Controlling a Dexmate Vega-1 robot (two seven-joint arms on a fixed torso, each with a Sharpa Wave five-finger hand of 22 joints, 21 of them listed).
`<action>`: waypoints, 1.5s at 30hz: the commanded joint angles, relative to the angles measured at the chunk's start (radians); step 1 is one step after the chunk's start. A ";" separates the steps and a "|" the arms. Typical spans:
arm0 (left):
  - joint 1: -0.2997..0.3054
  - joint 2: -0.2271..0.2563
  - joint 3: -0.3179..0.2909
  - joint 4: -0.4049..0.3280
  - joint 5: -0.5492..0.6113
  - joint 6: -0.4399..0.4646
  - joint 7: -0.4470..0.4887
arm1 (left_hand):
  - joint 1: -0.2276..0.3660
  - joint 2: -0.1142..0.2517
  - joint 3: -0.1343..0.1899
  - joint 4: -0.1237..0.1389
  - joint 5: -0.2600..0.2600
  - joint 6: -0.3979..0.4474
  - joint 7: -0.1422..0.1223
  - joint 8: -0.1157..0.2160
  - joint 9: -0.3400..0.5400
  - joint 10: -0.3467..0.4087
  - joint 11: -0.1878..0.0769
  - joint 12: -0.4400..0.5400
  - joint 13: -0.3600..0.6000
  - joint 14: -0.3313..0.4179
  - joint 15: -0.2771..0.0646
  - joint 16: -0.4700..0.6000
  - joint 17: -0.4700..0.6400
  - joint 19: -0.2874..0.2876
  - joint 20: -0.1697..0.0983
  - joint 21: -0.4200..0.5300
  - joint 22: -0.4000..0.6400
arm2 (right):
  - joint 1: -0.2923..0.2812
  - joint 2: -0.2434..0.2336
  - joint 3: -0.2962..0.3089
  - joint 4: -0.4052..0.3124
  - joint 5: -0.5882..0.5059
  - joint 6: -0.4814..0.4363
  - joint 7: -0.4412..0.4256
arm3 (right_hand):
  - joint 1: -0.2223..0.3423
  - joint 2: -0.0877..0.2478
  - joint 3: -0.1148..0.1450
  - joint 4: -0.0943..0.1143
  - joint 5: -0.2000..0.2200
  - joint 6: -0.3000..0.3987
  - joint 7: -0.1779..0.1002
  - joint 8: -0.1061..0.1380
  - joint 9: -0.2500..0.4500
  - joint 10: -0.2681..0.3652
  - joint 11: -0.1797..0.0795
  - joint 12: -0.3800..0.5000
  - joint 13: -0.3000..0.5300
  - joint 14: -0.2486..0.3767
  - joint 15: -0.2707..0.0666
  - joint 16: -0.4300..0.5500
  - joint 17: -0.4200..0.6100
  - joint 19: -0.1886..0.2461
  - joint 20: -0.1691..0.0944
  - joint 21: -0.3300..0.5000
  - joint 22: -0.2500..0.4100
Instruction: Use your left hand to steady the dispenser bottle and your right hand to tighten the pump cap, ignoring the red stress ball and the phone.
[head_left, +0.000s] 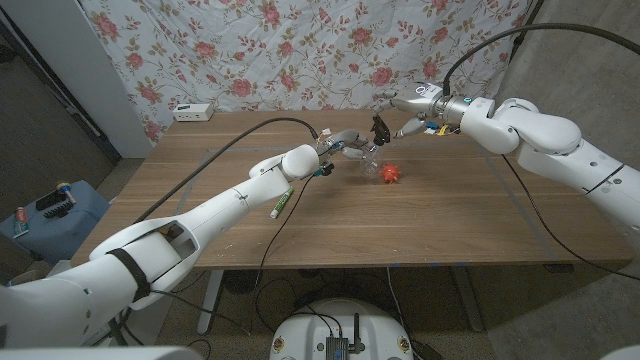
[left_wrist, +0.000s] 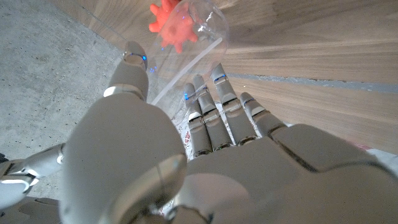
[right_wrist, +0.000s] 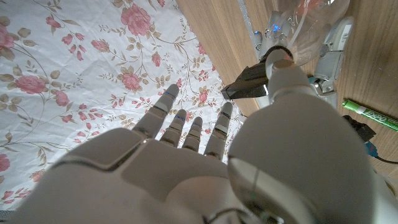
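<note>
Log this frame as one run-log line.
left hand: holds bottle | right hand: at pump cap, grip unclear | red ball: on table beside bottle | marker: on table

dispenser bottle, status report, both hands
Left hand holds the clear dispenser bottle. Right hand on the black pump cap. Red stress ball close beside bottle, not blocking.
</note>
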 joint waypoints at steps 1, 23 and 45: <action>0.004 0.001 0.004 -0.014 0.007 0.010 0.000 | -0.046 0.078 0.120 0.115 0.009 0.074 -0.033 0.004 0.005 0.026 -0.019 0.005 0.002 0.014 -0.075 0.007 0.005 0.001 -0.081 0.000 0.002 | 0.017 0.006 -0.009 0.024 -0.001 0.036 0.012 | 0.009 -0.002 0.001 0.004 0.008 0.013 -0.003 0.006 0.003 -0.004 -0.003 0.005 0.004 -0.008 -0.023 0.002 0.005 -0.007 0.003 -0.001 0.002; 0.008 0.009 0.018 -0.044 0.043 0.028 0.002 | -0.044 0.078 0.120 0.114 0.009 0.073 -0.035 0.003 0.005 0.031 -0.022 0.006 0.003 0.013 -0.075 0.006 0.004 0.000 -0.081 0.000 0.002 | 0.048 0.020 -0.019 0.024 0.061 0.027 0.138 | -0.003 0.000 -0.007 0.016 0.022 0.050 -0.003 0.021 0.006 0.001 0.018 0.016 0.004 -0.011 -0.019 0.012 0.007 0.012 -0.030 0.009 0.002; 0.004 0.005 0.023 -0.029 0.059 0.021 0.008 | -0.041 0.079 0.120 0.113 0.009 0.075 -0.035 0.004 0.005 0.027 -0.021 0.005 0.003 0.014 -0.076 0.007 0.005 0.000 -0.081 0.000 0.002 | 0.103 0.047 -0.047 0.020 0.118 -0.045 0.307 | -0.022 -0.001 -0.020 0.026 0.032 0.067 -0.002 0.023 0.004 0.002 0.060 0.022 0.004 -0.015 -0.013 0.017 0.011 0.020 -0.088 0.010 0.000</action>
